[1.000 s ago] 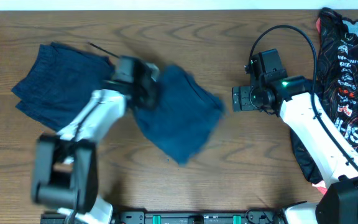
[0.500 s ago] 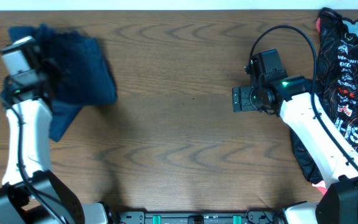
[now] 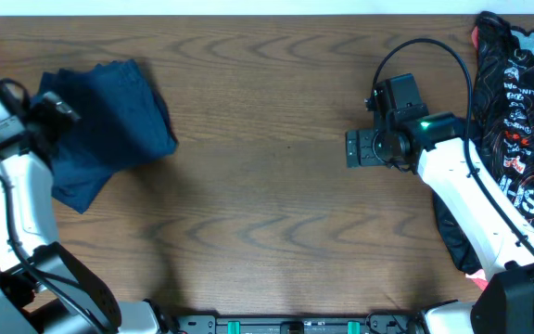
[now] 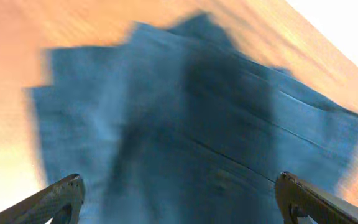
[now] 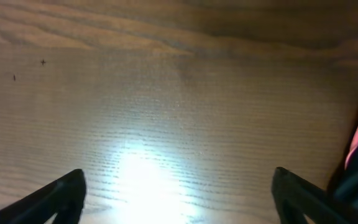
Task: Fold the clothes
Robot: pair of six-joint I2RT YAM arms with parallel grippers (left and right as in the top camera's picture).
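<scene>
The clothes (image 3: 109, 125) are dark navy pieces heaped at the table's far left; a folded piece lies on top and another (image 3: 80, 181) sticks out below it. My left gripper (image 3: 61, 113) hangs at the pile's left edge. In the left wrist view the blurred navy cloth (image 4: 185, 118) fills the middle of the frame, and my left gripper (image 4: 179, 193) is open above it, holding nothing. My right gripper (image 3: 358, 148) hovers right of centre. It is open (image 5: 179, 186) over bare wood.
A black printed fabric item with pink trim (image 3: 527, 93) lies along the table's right edge, beside the right arm (image 3: 462, 186). A cable (image 3: 434, 46) loops above that arm. The wooden tabletop (image 3: 267, 204) stretches between the two arms.
My left arm swung a navy piece from the table's middle to the pile at far left, then opened and let it go. The right arm stayed put.
</scene>
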